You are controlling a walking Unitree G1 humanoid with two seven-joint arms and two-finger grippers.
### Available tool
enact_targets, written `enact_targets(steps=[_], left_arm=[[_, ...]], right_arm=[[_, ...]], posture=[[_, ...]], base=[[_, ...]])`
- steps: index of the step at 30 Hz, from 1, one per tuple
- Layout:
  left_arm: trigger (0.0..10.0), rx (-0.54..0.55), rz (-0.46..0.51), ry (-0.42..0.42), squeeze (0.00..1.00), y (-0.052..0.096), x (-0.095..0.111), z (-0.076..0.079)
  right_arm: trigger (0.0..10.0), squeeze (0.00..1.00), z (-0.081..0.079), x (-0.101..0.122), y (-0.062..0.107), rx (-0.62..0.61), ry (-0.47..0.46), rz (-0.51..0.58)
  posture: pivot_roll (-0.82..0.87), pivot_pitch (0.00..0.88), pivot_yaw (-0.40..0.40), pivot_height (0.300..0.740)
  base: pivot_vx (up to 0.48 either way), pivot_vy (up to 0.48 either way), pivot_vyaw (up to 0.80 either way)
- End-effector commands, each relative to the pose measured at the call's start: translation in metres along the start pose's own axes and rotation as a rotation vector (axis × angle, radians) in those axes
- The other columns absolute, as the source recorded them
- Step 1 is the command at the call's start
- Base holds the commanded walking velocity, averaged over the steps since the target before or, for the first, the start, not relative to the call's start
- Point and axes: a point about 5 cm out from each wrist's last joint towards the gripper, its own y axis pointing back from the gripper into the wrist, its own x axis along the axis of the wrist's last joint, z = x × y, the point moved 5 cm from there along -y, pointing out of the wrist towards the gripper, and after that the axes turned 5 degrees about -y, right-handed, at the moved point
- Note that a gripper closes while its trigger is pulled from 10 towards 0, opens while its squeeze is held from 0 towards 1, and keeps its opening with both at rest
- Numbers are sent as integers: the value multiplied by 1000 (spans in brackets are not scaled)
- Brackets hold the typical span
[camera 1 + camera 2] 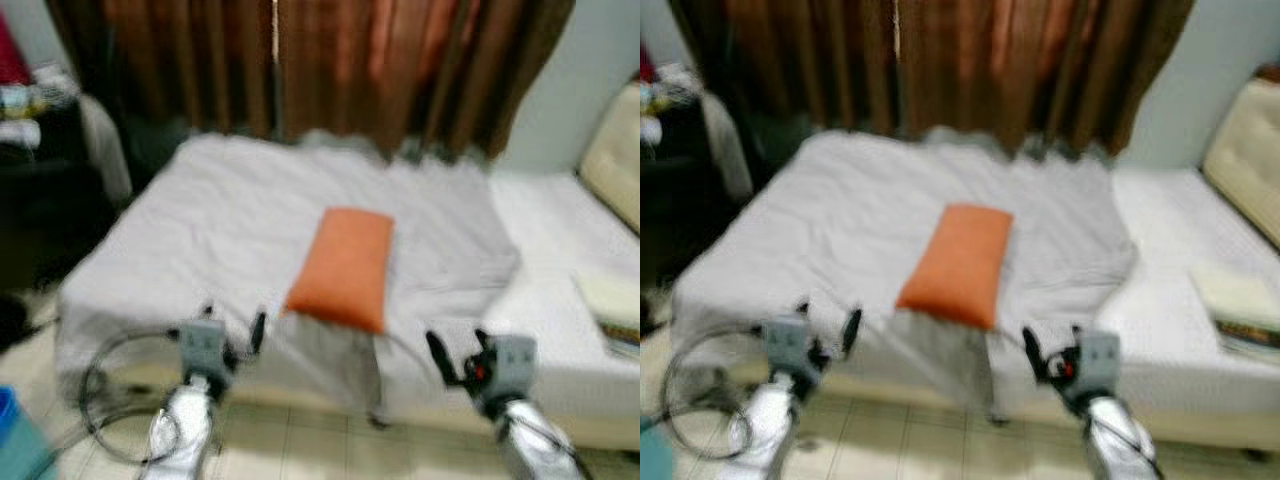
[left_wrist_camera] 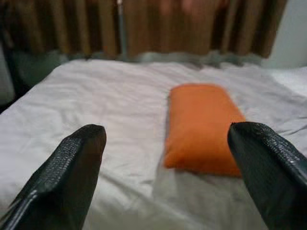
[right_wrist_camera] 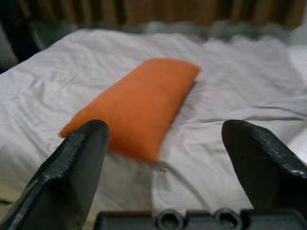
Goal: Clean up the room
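The two head views look forward and down from above the bed's near edge and share the rectangular orange pillow (image 1: 343,266) on the pale grey bedsheet (image 1: 220,220). Each wrist view looks low along its open black fingers (image 2: 67,167) at that pillow, closer.

pillow (image 1: 345,265) on bed (image 1: 220,220) — curtains (image 1: 300,60) behind | mattress (image 1: 560,260) right
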Motion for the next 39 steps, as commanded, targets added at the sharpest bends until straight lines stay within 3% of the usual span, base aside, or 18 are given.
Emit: enact_targets(steps=[1,7,15,23,25,28,29,31,32,33,35,37,39], left_arm=[[10000,10,19,-13,0,-5,8,-7],[10000,-7,15,-28,0,-7,9,-8],[10000,7,5,-23,0,-8,10,-13],[10000,48,-25,0,0,-5,4,-21],[10000,75,-73,14,0,-13,-2,-39],[10000,70,-95,16,0,-17,-6,-42],[10000,62,-135,34,0,-26,-12,-51],[10000,55,-158,55,0,-32,-14,-58],[10000,62,-175,89,0,-37,-15,-68],[10000,68,-176,111,0,-39,-12,-74],[10000,80,-156,162,0,-49,1,-91],[10000,81,-144,178,0,-53,7,-97],[10000,69,-117,204,0,-64,21,-102]], right_arm=[[10000,0,-9,2,-7,21,-20,13],[10000,0,-26,0,-15,63,-23,6],[10000,0,-29,4,-28,66,4,15],[10000,0,-46,1,-42,133,-60,-29],[10000,0,-62,13,-58,161,-208,-23],[10000,0,-63,13,-62,153,-232,-33],[10000,0,-62,13,-69,125,-233,-43],[10000,0,-60,13,-74,105,-232,-47],[10000,0,-58,15,-78,85,-229,-47],[10000,0,-56,17,-80,75,-226,-42],[10000,0,-47,32,-85,47,-220,-4],[10000,0,-43,38,-86,36,-226,12],[10000,0,-34,51,-92,-1,-210,57]], posture=[[-51,0,-59,740],[-40,11,-46,740],[-35,25,-29,740],[-21,44,-33,740],[-13,147,-36,740],[-12,175,-37,740],[-20,272,-31,740],[-21,295,-29,740],[-20,350,-34,740],[-18,371,-34,740],[-21,525,-41,740],[-21,525,-41,740],[-33,588,-32,740]], base=[[458,0,0],[458,0,-133],[457,0,-578],[319,356,0],[291,381,0],[307,366,0],[0,0,0],[0,0,0],[0,0,0],[0,0,0],[0,0,0],[0,0,0],[0,0,0]])
